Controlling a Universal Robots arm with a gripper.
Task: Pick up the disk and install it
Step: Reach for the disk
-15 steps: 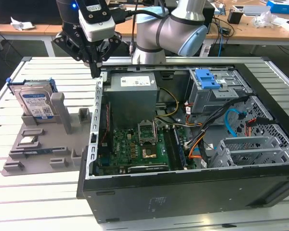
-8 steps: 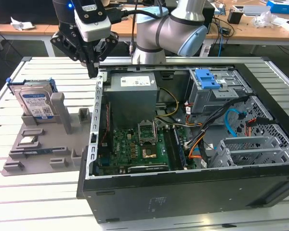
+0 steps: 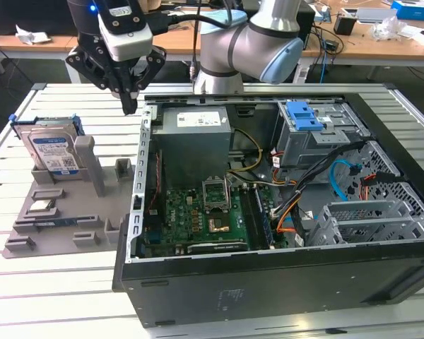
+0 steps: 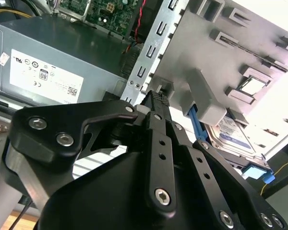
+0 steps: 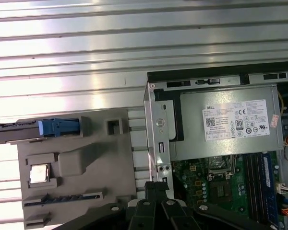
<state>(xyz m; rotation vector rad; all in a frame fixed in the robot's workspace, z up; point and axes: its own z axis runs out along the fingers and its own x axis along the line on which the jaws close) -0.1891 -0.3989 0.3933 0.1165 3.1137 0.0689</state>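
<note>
The disk (image 3: pixel 53 152), a silver-grey drive with a white-and-blue label in a blue frame, stands upright in a slot of the grey holder (image 3: pixel 63 212) at the exterior view's left. In the second wrist view the disk (image 4: pixel 235 136) lies beyond the fingers; in the first wrist view the disk (image 5: pixel 19 132) is seen edge-on. My gripper (image 3: pixel 130 106) hangs in the air between the disk and the left wall of the open computer case (image 3: pixel 268 275), nearer the case. Its fingers are shut together with nothing between them in both wrist views, gripper (image 4: pixel 156 98) and gripper (image 5: pixel 156 184).
Inside the case sit a grey power supply box (image 3: pixel 194 134), a motherboard (image 3: pixel 205 219) and a metal drive bay with a blue handle (image 3: pixel 304 116). The holder also carries a small chip (image 3: pixel 42 206). Slatted metal table (image 3: pixel 49 296) surrounds everything; a cluttered bench stands behind.
</note>
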